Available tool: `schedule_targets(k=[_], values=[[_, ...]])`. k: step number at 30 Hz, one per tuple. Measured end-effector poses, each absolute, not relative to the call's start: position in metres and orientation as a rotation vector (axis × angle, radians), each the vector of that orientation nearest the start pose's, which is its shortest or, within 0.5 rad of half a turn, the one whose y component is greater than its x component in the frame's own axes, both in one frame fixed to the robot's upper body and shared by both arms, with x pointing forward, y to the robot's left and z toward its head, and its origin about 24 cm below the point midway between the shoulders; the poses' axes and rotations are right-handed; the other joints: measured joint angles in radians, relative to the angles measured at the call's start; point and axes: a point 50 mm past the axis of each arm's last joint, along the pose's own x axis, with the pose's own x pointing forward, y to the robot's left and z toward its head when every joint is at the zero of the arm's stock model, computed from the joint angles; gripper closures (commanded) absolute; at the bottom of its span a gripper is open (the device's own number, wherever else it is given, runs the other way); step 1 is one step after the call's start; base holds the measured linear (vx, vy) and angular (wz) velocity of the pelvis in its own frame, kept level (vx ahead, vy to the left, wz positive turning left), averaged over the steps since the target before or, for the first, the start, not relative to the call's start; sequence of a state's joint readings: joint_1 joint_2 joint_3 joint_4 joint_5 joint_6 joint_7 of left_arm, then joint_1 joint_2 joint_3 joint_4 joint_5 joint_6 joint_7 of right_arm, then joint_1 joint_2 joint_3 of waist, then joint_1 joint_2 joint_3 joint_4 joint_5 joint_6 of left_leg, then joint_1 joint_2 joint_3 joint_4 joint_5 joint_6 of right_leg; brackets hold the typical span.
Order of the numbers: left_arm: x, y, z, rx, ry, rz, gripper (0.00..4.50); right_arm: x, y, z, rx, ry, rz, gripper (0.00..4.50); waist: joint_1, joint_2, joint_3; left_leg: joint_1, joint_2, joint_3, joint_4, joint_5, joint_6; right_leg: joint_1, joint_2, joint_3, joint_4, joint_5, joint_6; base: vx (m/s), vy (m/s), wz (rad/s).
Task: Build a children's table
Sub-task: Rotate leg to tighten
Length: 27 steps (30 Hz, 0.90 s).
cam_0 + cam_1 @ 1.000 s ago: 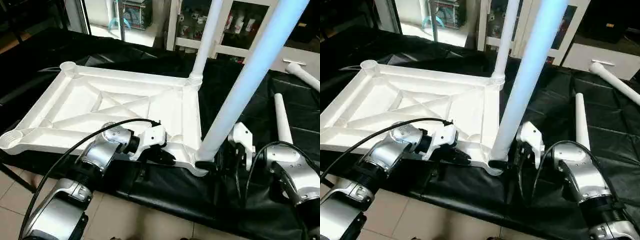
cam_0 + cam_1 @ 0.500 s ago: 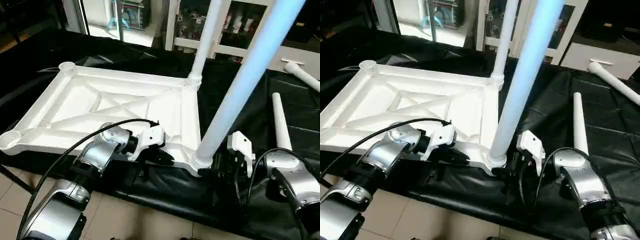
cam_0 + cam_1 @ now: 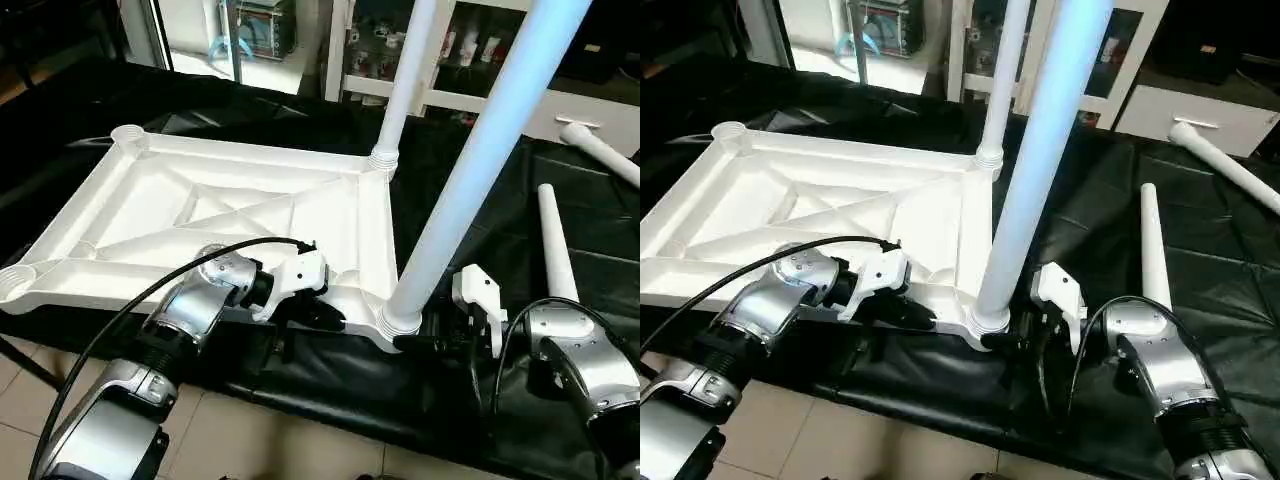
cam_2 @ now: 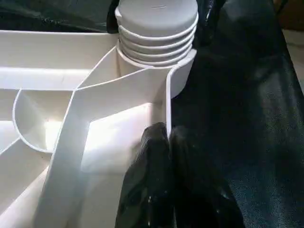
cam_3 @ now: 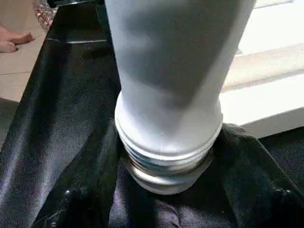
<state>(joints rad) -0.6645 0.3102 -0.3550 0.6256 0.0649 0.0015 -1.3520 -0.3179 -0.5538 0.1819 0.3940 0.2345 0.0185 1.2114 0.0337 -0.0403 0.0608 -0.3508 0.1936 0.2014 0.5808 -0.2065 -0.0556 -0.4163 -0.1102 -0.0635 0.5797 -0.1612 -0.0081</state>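
From the head views, the tabletop (image 3: 230, 215) is lying ribs-up on black sheeting (image 3: 560, 180), two legs standing in its sockets — the near leg (image 3: 480, 160) and the far leg (image 3: 405, 80). The left gripper (image 3: 318, 316), fingers together, is pressing on the tabletop's near rim. The right gripper (image 3: 1015, 340) is sitting just beside the near leg's base; its spread I cannot tell. A loose leg (image 3: 1153, 245) is lying beyond it. The left wrist view is showing joined fingers (image 4: 156, 180) straddling the rim below the ribbed end (image 4: 156, 33). The right wrist view is facing the near leg's ribbed base (image 5: 166, 152) — seated in its socket.

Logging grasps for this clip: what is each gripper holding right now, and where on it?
The left gripper pinches the tabletop's near edge rim. The right gripper brackets the near leg's ribbed base at its socket; a firm grip cannot be told.
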Motion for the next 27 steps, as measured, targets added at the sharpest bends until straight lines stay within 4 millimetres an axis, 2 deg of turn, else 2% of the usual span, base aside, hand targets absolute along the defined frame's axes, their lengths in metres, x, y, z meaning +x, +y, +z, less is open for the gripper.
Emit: schedule_targets(k=[5,6,8,13,27], values=[[0.3139,0.1014,0.0609,0.506,0.405,-1.580,4.50,0.2740,-0.1951,0.0448,-0.238,0.341,1.239,1.86,0.000,0.000,0.000,0.000,0.000,0.000,0.000,0.000,0.000,0.000,0.000,0.000,0.000,0.000,0.000,0.000,0.000,0.00],[0.3139,0.1015,0.0609,0.506,0.405,-1.579,4.50,0.2740,-0.1950,0.0447,-0.236,0.342,1.239,1.52,0.000,0.000,0.000,0.000,0.000,0.000,0.000,0.000,0.000,0.000,0.000,0.000,0.000,0.000,0.000,0.000,0.000,0.00],[0.3139,0.1018,0.0607,0.506,0.407,-1.579,4.50,0.2740,-0.1948,0.0444,-0.226,0.345,1.237,1.17,0.000,-0.001,0.000,0.000,0.000,0.000,0.000,0.000,0.000,0.000,0.000,0.000,0.000,0.000,0.000,0.000,0.000,0.00],[0.3131,0.1014,0.0607,0.504,0.411,-1.582,4.50,0.2745,-0.1955,0.0449,-0.213,0.343,1.227,0.76,0.000,-0.001,0.000,0.000,0.000,0.000,0.000,0.000,0.000,0.000,0.000,0.000,0.000,0.000,0.000,0.000,0.000,0.00],[0.3112,0.1019,0.0609,0.501,0.422,-1.608,4.50,0.2713,-0.1954,0.0428,-0.133,0.381,1.238,0.73,0.004,-0.001,0.000,0.000,0.000,0.000,0.000,0.000,0.000,0.000,0.000,0.000,0.000,0.000,0.000,0.000,0.000,0.00]])
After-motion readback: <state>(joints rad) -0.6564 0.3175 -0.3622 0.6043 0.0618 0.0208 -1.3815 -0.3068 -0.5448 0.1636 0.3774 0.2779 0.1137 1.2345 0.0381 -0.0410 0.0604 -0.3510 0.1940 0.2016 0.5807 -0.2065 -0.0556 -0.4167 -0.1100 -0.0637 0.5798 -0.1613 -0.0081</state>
